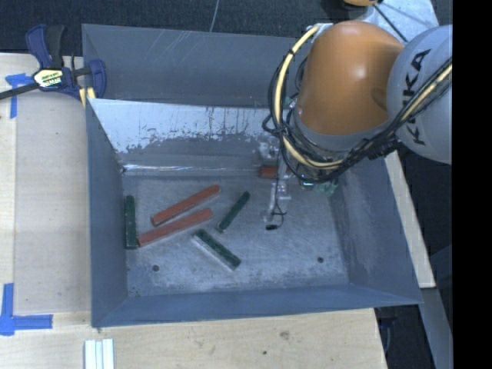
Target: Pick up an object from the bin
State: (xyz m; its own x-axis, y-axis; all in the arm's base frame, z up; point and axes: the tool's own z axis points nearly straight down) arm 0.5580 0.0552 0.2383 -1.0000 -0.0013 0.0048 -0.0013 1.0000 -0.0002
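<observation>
Grey metal bin [192, 68] is sitting under the arm, whose pincer [273, 220] is hanging near its middle; apart or together, I cannot tell. Just beside it, toward the bin's left edge, a short dark green stick [234, 211] is lying slantwise, its far end nearest the pincer.

Left of my claw [274, 220], two rust-red sticks [185, 205] and three dark green sticks [234, 211] on the scratched grey bin [231, 304] floor; above it, my glossy orange wrist cover [346, 75], looped with yellow and black cables [287, 64].
</observation>
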